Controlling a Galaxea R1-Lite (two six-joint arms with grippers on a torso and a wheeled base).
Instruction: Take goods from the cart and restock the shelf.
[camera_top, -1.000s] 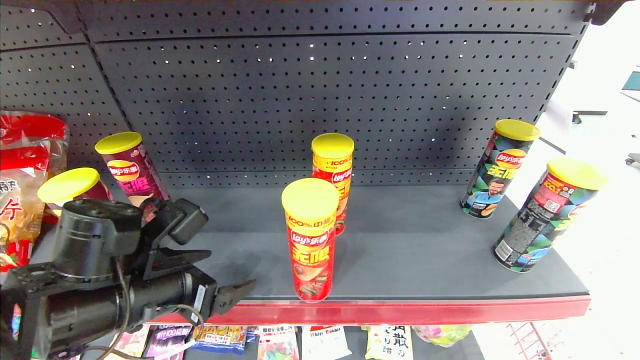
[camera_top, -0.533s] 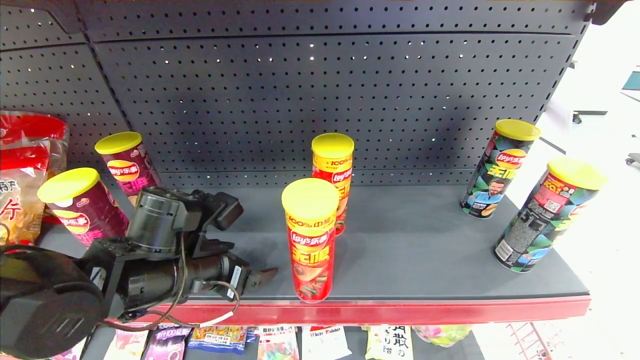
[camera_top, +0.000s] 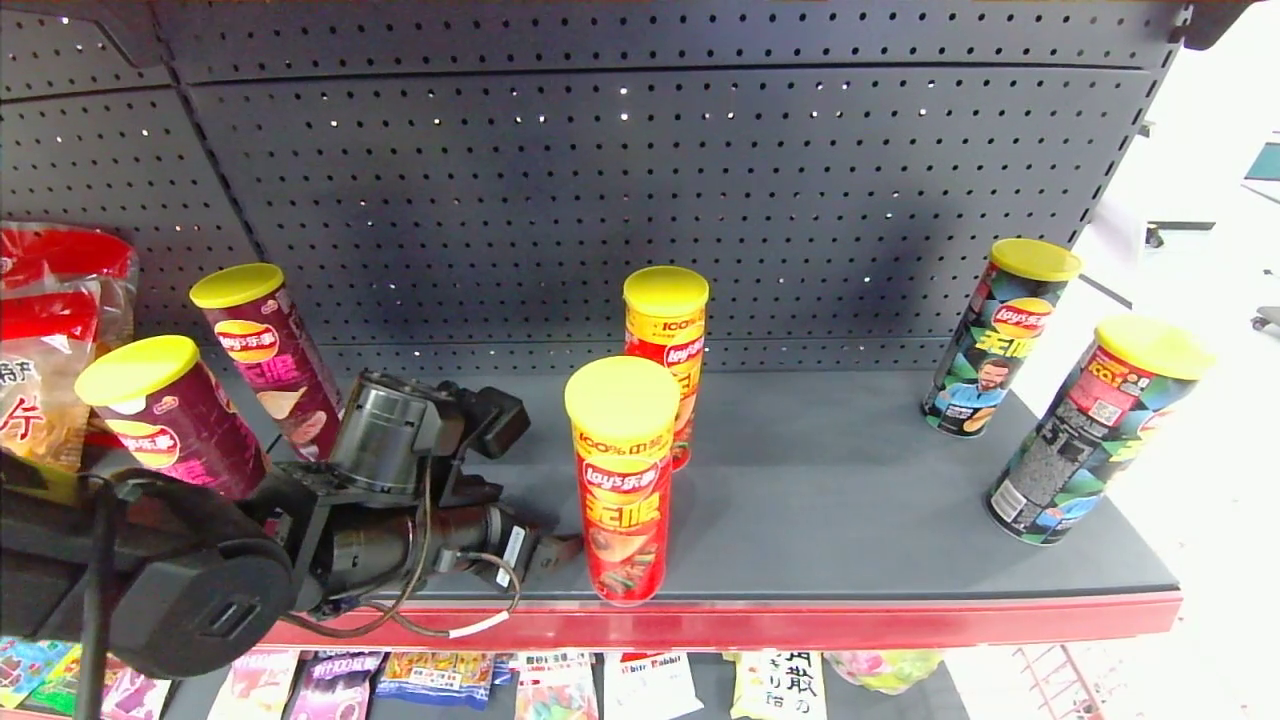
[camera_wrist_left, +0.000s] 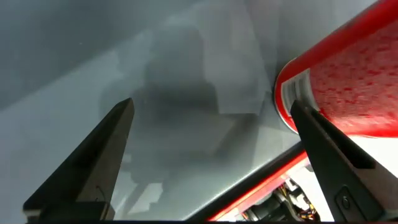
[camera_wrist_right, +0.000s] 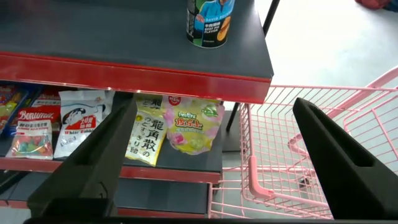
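Note:
A red chip can with a yellow lid (camera_top: 622, 480) stands upright near the front of the grey shelf (camera_top: 850, 500), with a second red can (camera_top: 668, 340) behind it. My left gripper (camera_top: 562, 549) lies low over the shelf just left of the front can's base. In the left wrist view the left gripper (camera_wrist_left: 211, 104) is open with bare shelf between its fingers, and the red can (camera_wrist_left: 348, 87) sits just outside one fingertip (camera_wrist_left: 305, 121); contact cannot be told. My right gripper (camera_wrist_right: 214, 102) is open and empty below the shelf's front edge, by the pink cart (camera_wrist_right: 311, 162).
Two maroon cans (camera_top: 165, 415) (camera_top: 265, 345) stand at the shelf's left, beside snack bags (camera_top: 40, 340). Two green-black cans (camera_top: 1005, 335) (camera_top: 1095, 430) stand at the right end. The shelf has a red front lip (camera_top: 800, 620). Snack packets (camera_wrist_right: 186, 127) lie on the lower shelf.
My left arm has slid to the right along the shelf front, bringing its gripper up to the front red can's base. The cans have stayed put.

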